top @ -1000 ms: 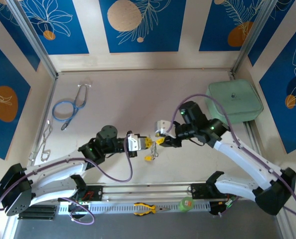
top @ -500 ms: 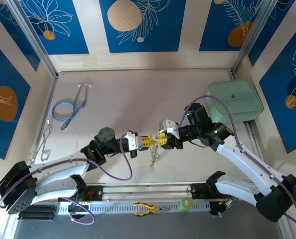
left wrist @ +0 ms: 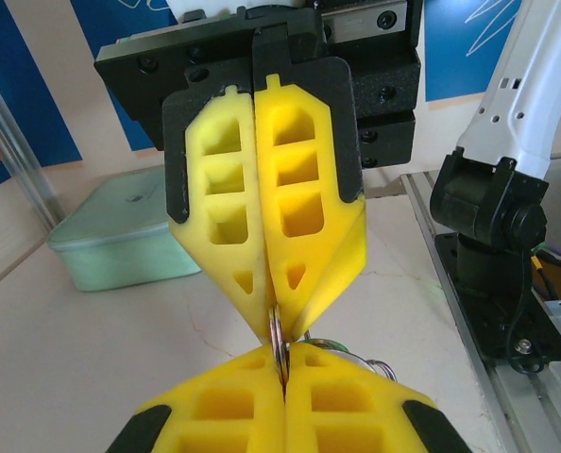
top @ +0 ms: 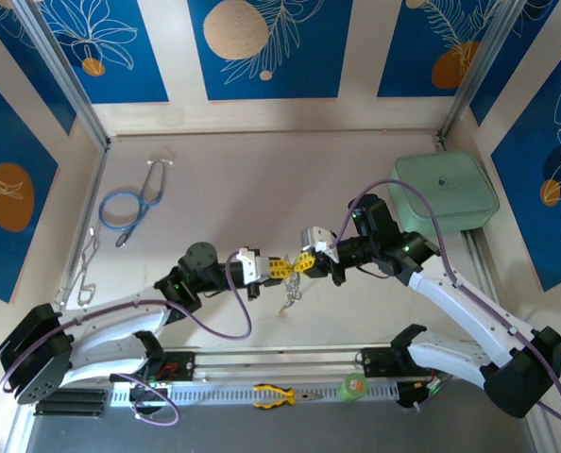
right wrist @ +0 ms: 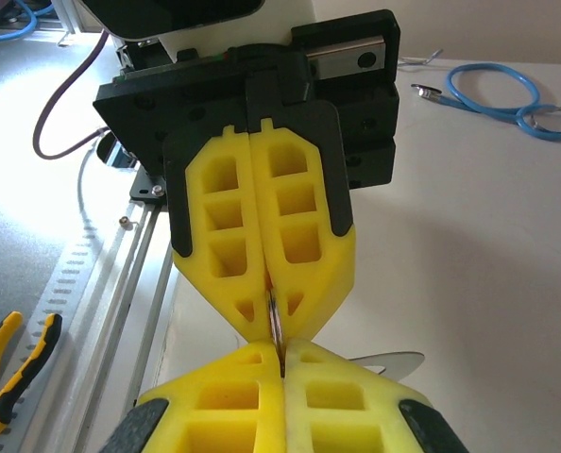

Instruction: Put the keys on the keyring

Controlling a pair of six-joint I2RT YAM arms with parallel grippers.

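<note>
The keyring [top: 292, 289] is hanging over the pale bench [top: 252, 179], 1 silver ring [left wrist: 277, 342] pinched from both sides. The left fingers [top: 279, 269] are clamping shut on that ring; the right fingers [top: 305, 259], parted a second ago, are now gripping it too, tip to tip. Blue leaf-patterned panels [top: 262, 47] are lining the walls.

Top external: fixed, high behind the arm bases [top: 35, 368], looking down on the whole worktop [top: 262, 179]. Left wrist: hard up against the left claw [left wrist: 282, 368], facing rightward at the right claw [left wrist: 274, 321]. Right wrist: mirror view, facing leftward, equally close. All three share the claw-tip junction; wrist tilt seems slightly downward.
</note>
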